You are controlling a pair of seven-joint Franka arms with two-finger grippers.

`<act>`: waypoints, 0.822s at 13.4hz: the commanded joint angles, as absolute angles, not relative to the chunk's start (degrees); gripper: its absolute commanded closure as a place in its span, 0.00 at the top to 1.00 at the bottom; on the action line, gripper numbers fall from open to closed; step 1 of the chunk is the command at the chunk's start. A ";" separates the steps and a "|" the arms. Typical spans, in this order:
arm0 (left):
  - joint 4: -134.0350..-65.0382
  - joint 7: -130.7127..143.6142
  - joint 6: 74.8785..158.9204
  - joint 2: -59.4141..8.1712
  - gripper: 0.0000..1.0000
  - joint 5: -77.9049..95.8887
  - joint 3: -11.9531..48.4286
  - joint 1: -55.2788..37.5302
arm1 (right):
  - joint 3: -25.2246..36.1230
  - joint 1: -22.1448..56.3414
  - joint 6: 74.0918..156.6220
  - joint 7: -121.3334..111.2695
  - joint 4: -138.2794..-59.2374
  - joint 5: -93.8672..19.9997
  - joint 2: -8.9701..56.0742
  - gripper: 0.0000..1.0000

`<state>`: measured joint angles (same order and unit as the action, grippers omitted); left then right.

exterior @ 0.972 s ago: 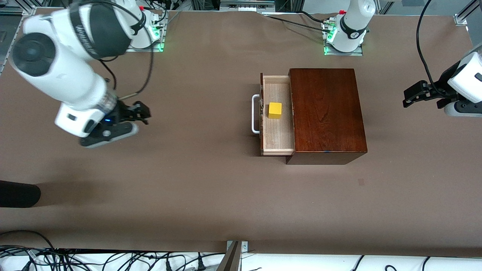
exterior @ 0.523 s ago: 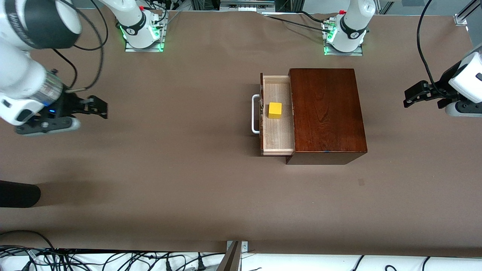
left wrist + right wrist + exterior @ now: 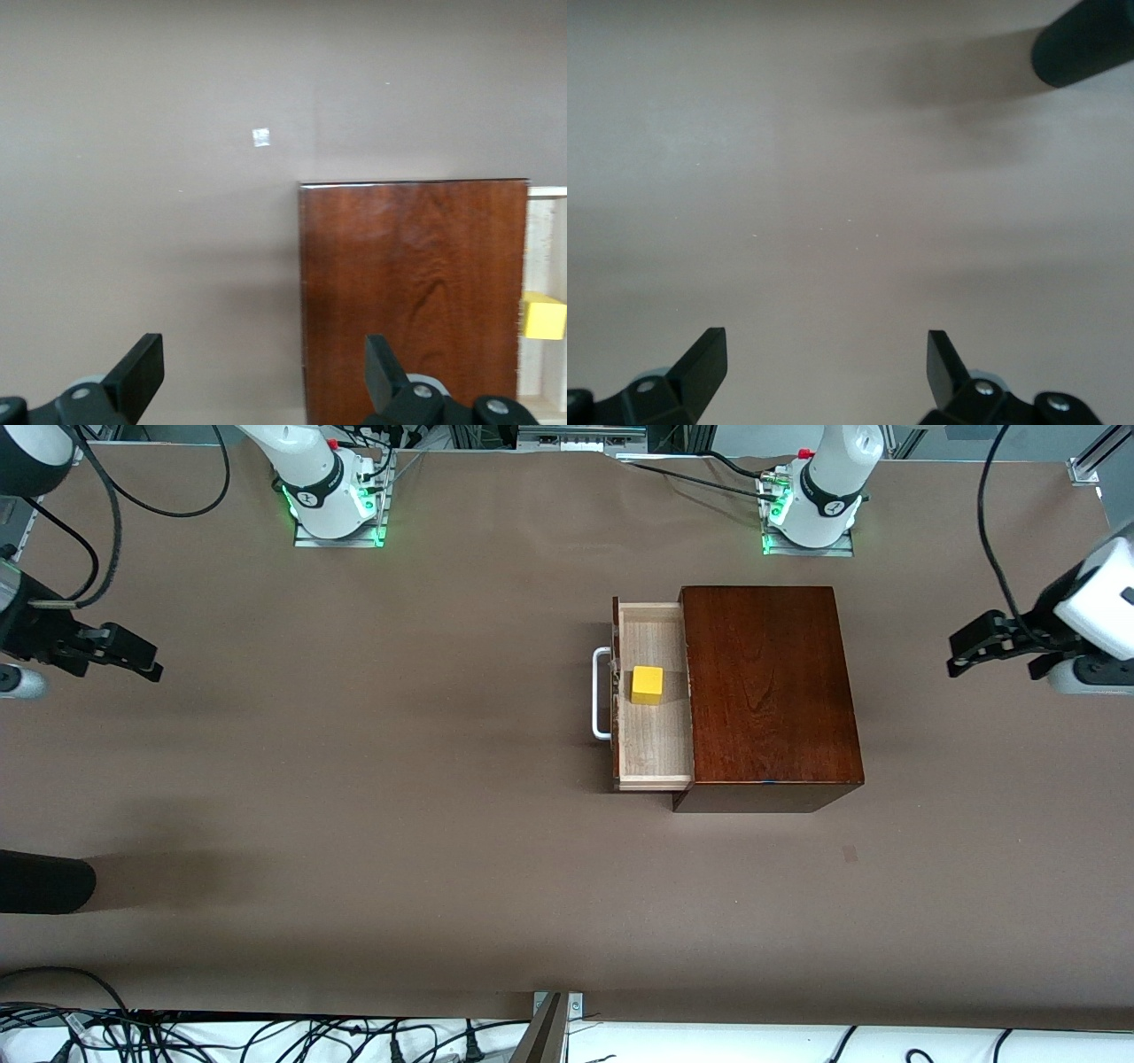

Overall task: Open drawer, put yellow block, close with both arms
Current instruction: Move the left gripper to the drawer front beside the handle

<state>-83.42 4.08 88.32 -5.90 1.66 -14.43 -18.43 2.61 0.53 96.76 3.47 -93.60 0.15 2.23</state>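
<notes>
The drawer (image 3: 654,726) stands pulled out of the dark reddish-brown wooden box (image 3: 766,691), its white handle (image 3: 601,693) pointing toward the right arm's end of the table. The yellow block (image 3: 647,685) lies in the drawer's pale-wood tray. My right gripper (image 3: 152,666) hangs open and holds nothing, over bare table at the right arm's end. My left gripper (image 3: 954,655) hangs open and holds nothing, over the table at the left arm's end, well clear of the box. The left wrist view shows the box top (image 3: 412,292), the block (image 3: 543,317) and my left gripper (image 3: 264,372). The right wrist view shows my right gripper (image 3: 826,367) above bare table.
A black rounded object (image 3: 44,881) lies at the table's edge at the right arm's end, nearer the front camera; it also shows in the right wrist view (image 3: 1085,40). A small pale mark (image 3: 850,854) sits on the brown table cover (image 3: 399,824).
The right arm has swung away from the drawer toward its own end of the table, its gripper staying open. The left arm has barely moved. Drawer and block are unmoved.
</notes>
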 commanded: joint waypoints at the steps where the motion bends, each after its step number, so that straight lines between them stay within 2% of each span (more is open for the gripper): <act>1: -81.21 4.76 86.84 -6.68 1.00 2.02 -14.24 -19.86 | 1.06 -2.45 97.47 4.83 -96.59 -0.53 -0.96 1.00; 11: -82.08 6.32 84.20 -7.03 1.00 2.90 -12.48 -21.53 | 0.97 -0.62 97.12 5.01 -96.94 -0.79 -0.35 1.00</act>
<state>-83.39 5.49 85.39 -6.29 1.66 -12.66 -21.45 1.14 -1.52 96.75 4.13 -96.04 0.11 0.26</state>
